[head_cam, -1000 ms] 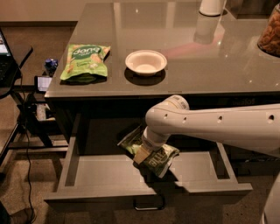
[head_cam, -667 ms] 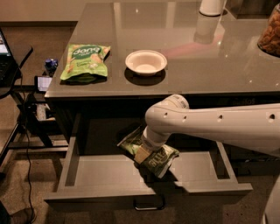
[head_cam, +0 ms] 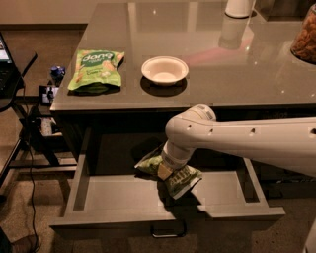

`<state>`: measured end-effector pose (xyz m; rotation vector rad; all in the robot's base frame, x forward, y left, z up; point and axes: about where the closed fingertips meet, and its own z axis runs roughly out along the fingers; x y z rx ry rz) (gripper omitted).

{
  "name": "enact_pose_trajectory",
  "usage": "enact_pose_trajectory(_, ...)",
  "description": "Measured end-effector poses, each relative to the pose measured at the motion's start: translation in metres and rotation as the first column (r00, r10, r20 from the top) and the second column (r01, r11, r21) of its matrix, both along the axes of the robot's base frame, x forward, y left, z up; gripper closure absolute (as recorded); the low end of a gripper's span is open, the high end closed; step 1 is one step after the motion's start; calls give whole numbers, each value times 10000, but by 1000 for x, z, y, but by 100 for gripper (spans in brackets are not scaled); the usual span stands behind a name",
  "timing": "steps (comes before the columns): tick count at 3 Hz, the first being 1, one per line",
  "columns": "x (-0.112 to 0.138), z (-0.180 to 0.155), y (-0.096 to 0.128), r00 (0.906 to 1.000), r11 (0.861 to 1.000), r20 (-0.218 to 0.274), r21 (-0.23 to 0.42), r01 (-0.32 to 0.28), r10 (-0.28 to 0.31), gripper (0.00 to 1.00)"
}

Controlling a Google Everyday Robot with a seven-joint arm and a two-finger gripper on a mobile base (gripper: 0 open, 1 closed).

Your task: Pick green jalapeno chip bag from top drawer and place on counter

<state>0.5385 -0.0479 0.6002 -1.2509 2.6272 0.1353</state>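
The green jalapeno chip bag (head_cam: 181, 179) is a crinkled olive-green bag in the middle of the open top drawer (head_cam: 123, 195). My gripper (head_cam: 165, 171) reaches down into the drawer from the right on a white arm and is shut on the bag's middle. The bag sticks out on both sides of it, and a shadow lies under the bag on the drawer bottom. The drawer is pulled out, with its small metal handle (head_cam: 168, 231) at the front. The glossy grey counter (head_cam: 207, 74) lies above and behind the drawer.
On the counter lie a light-green "dang" bag (head_cam: 95, 69) at the left, a white bowl (head_cam: 164, 70) in the middle, a white cylinder (head_cam: 239, 7) at the back and a jar of snacks (head_cam: 304, 37) at the right edge. A stand with cables (head_cam: 29, 133) is left of the drawer.
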Motion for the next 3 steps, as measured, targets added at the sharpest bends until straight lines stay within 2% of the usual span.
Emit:
enact_pose_trajectory(1, -4, 31, -25, 9969, 9972, 338, -221, 719, -712, 100)
enact_pose_trajectory(3, -11, 105, -65, 9780, 9815, 1238, -713, 1777, -1681, 100)
